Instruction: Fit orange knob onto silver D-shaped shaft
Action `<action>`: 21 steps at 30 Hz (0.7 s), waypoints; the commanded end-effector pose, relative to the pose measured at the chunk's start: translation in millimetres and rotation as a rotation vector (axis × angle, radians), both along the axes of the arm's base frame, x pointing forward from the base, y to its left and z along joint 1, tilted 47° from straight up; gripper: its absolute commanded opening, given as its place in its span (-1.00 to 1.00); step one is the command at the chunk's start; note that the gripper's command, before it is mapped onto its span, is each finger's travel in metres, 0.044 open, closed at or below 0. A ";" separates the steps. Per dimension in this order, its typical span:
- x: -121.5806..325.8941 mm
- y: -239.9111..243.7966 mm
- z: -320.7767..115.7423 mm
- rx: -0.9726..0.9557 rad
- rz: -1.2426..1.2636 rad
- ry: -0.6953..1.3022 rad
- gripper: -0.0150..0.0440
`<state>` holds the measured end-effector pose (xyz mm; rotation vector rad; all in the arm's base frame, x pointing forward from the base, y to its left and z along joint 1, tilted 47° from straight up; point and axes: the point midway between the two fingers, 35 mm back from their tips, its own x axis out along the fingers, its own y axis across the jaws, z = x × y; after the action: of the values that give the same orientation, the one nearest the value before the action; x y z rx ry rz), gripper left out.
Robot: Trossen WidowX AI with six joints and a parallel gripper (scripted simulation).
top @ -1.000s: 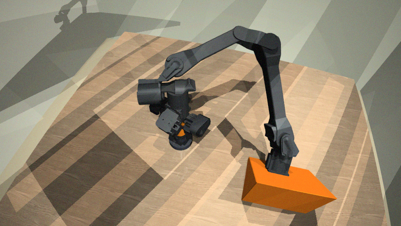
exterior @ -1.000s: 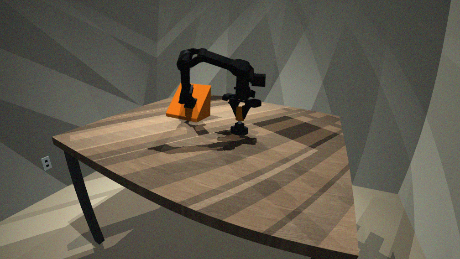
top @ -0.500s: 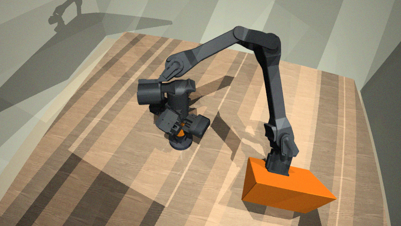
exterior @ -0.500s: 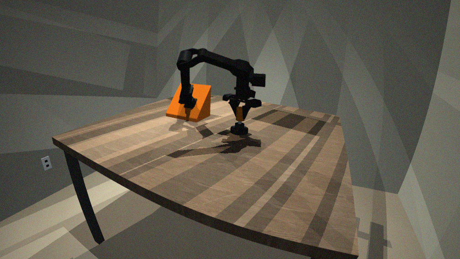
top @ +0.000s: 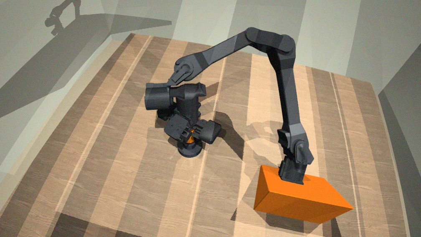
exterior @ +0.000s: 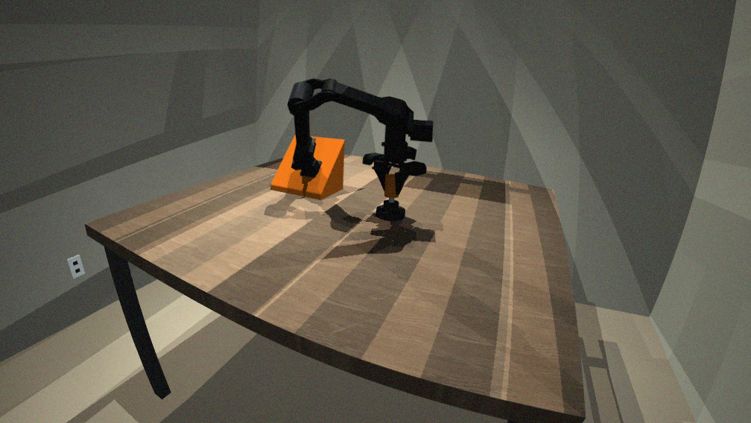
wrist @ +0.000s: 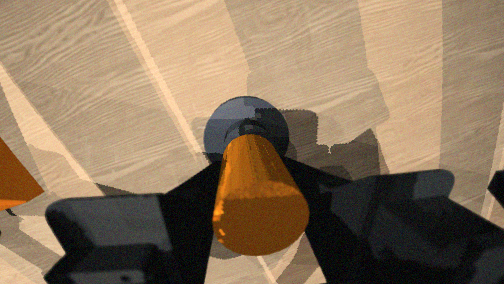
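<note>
The orange knob (top: pixel 190 139) (exterior: pixel 390 185) (wrist: pixel 260 200) is upright between the fingers of my gripper (top: pixel 191 135) (exterior: pixel 390 188) (wrist: pixel 250 165), which is shut on it and points down. The dark round pedestal (top: pixel 189 152) (exterior: pixel 390 213) (wrist: pixel 222 122) stands on the table directly below the knob. A short light piece of the silver shaft (exterior: pixel 390 200) shows between the knob's lower end and the pedestal in the exterior view. The knob is not down on the pedestal. The hole and both flat sides are hidden, and I cannot tell whether the shaft's tip touches the knob or is inside it.
A large orange wedge block (top: pixel 306 205) (exterior: pixel 334 157) (wrist: pixel 15 182) carries the arm's base, off to one side of the pedestal. The wooden table (top: pixel 141 191) (exterior: pixel 336 294) bears hard-edged shadows, some around the pedestal.
</note>
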<state>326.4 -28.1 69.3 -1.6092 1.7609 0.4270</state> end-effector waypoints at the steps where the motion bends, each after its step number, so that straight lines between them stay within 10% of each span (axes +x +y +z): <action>1: 0.1 2.3 2.3 -0.003 0.001 0.000 -0.49; 21: 4.5 2.4 2.4 -0.007 0.144 0.153 -0.49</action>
<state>329.0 -25.8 70.3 -1.7497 1.7699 0.6265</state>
